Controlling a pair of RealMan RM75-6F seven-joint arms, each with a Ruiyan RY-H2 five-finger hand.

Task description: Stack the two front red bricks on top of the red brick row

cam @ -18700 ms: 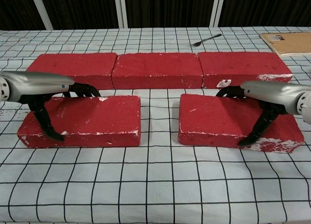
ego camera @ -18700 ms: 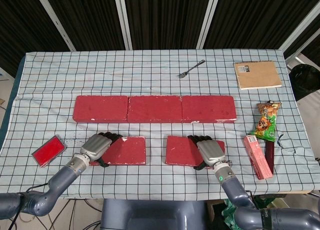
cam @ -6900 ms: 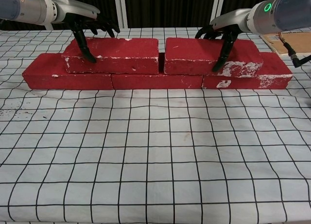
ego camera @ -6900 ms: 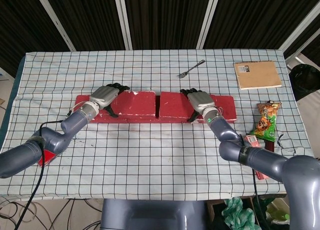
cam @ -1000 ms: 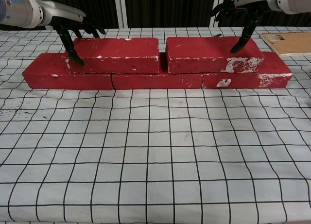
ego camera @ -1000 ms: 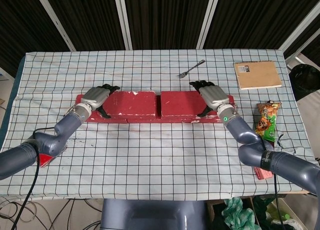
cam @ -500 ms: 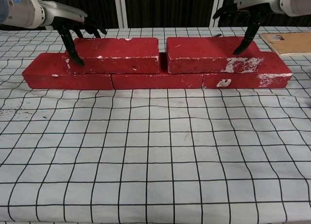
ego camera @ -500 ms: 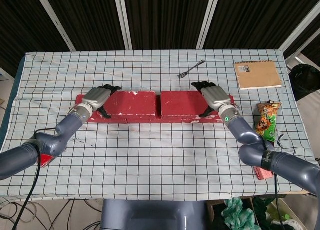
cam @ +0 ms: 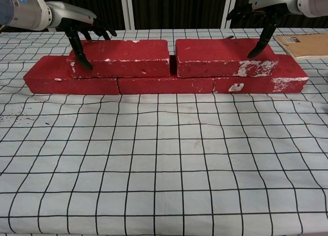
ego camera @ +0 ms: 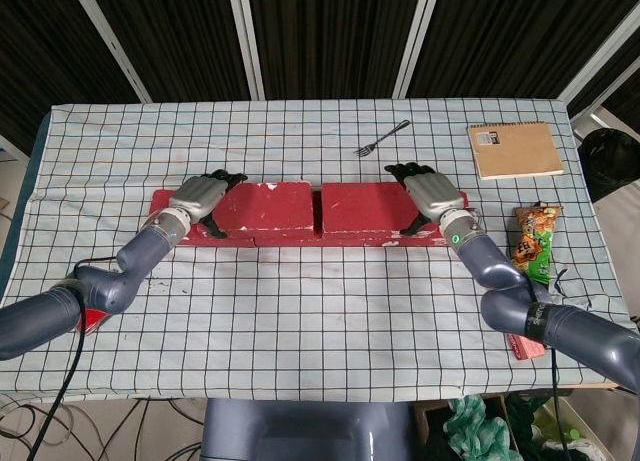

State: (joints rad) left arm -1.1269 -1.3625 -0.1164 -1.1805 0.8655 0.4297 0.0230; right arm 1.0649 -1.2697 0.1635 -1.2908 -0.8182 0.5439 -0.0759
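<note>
Two upper bricks already up on the red brick row, judged as the stacking itself done.

Nearest: checked tablecloth, bare in front of the bricks.

Next back: three-brick row flat on the cloth, carrying the left upper brick and the right upper brick, a narrow gap between them over the middle brick.

At the outer ends: left hand draped over the left brick's outer end, fingers spread and pointing down, one fingertip down the front face, no closed grip apparent. Right hand above the right brick's outer end, fingers apart, one fingertip reaching down to the top surface, nothing held.

Compared with a second ago: left brick nudged slightly inward, gap a touch narrower; right hand shifted slightly outward. Reads as final alignment and release rather than carrying.

Farther back: fork and notebook toward the right; snack packet to the right of the row, all well apart from the bricks.
</note>
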